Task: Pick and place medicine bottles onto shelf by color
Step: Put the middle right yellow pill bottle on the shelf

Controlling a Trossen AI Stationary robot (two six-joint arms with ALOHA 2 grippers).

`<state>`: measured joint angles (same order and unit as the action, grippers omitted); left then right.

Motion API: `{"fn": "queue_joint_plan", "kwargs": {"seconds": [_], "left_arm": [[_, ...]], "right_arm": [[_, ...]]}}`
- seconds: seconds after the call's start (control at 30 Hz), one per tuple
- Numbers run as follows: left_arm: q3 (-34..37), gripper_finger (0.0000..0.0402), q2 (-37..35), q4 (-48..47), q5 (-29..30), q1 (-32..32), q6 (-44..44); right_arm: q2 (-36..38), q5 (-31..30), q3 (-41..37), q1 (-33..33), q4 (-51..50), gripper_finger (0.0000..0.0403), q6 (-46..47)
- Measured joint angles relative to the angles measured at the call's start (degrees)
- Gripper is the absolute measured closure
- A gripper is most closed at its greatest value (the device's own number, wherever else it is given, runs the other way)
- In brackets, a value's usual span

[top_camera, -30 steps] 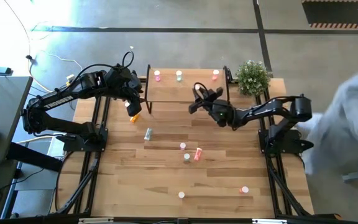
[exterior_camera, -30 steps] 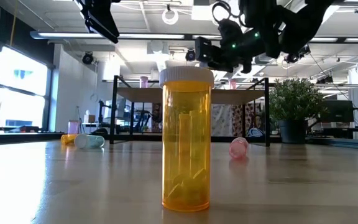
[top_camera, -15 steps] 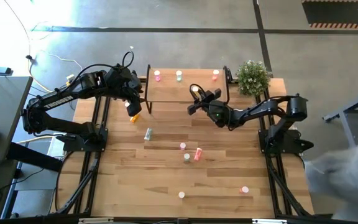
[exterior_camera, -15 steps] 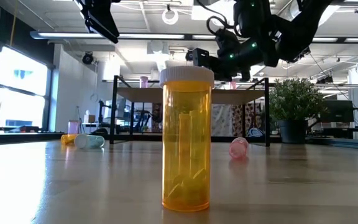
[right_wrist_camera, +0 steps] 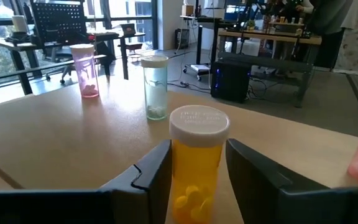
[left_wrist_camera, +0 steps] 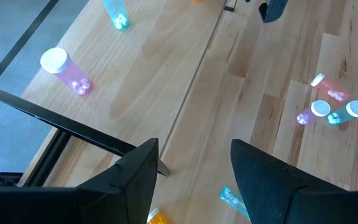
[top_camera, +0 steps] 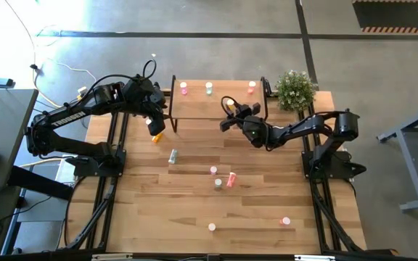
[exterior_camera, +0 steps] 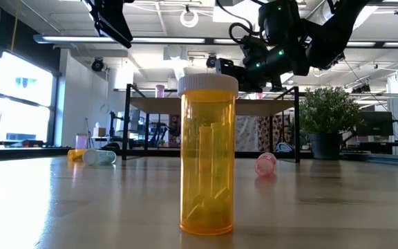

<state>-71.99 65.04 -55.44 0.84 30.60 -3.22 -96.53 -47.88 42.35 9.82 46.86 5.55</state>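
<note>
The left gripper is hovering off the left end of the shelf, its fingers spread apart with nothing between them, so it is released. Just below it, on the tabletop, an orange bottle is lying on its side. A pale green bottle is lying a little farther out from it, toward the middle of the table. Ahead of this gripper, beyond the shelf's edge, a pink bottle is standing on the board.

A cluster of three small bottles is resting well apart from both grippers. Two more are sitting near the table's front edge.

The right gripper is reaching over the shelf's front right part, with an upright orange medicine bottle standing on the board right at its tip. It is opening to let go of that bottle. Past this gripper a pale green bottle is standing on the board, and farther off to its side the same pink bottle is standing. A potted plant is sitting beyond the shelf's right end.
</note>
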Motion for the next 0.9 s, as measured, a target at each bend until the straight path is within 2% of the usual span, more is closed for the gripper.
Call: {"fn": "queue_joint_plan", "kwargs": {"seconds": [0.6, 0.77, 0.9], "left_arm": [[0.0, 0.0209, 0.0, 0.0, 0.0, 0.0, 0.0], [0.0, 0.0209, 0.0, 0.0, 0.0, 0.0, 0.0], [0.0, 0.0209, 0.0, 0.0, 0.3, 0.0, -0.2]], "right_arm": [[1.9, -0.1, 0.4, -0.1, 1.6, 0.0199, 0.1], [3.7, 0.0, 3.3, -0.1, -1.5, 0.0198, -2.0], [5.5, 0.0, 6.3, -0.1, -8.2, 0.0198, -2.2]]}}
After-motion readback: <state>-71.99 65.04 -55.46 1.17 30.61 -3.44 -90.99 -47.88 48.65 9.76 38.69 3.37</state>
